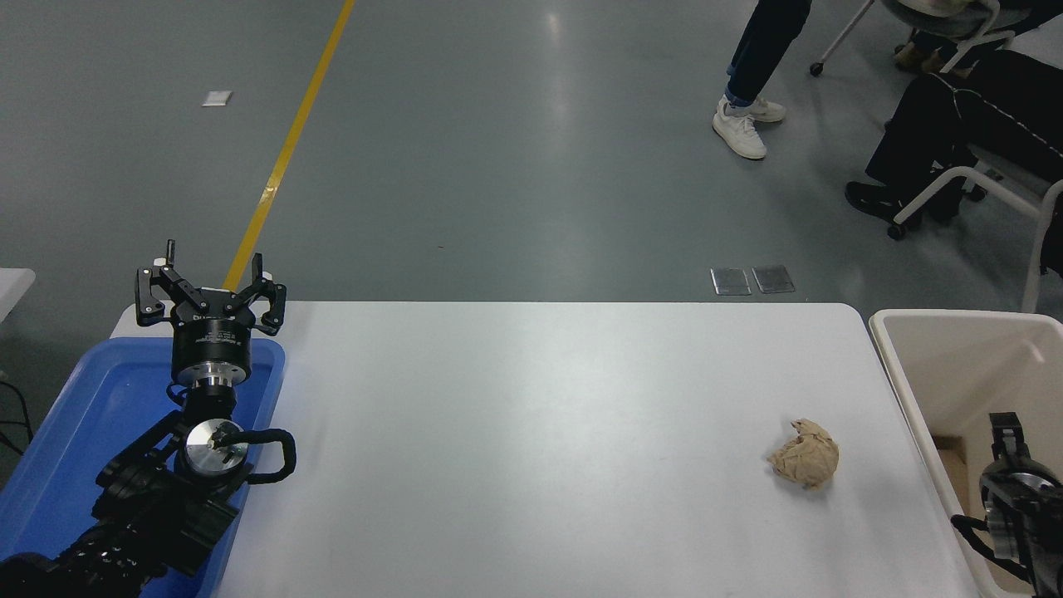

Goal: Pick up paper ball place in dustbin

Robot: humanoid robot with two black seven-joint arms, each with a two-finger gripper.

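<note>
Paper ball [803, 463] sits alone on the white tabletop [531, 432], right side, toward the near edge, nothing touching it. Dustbin [955, 357] stands just off the tabletop's right edge, cream-white, open top, beige inside. Right hand [1006, 432] pokes in at the lower right, over the dustbin's inside, apart from the ball; mostly cut off by the frame, so can't tell how its fingers stand. Left hand [211, 291] parked at the lower left above the blue tray [75, 432], fingers spread wide, holding nothing. Two people's legs and chairs on the grey floor beyond the far right corner.
</note>
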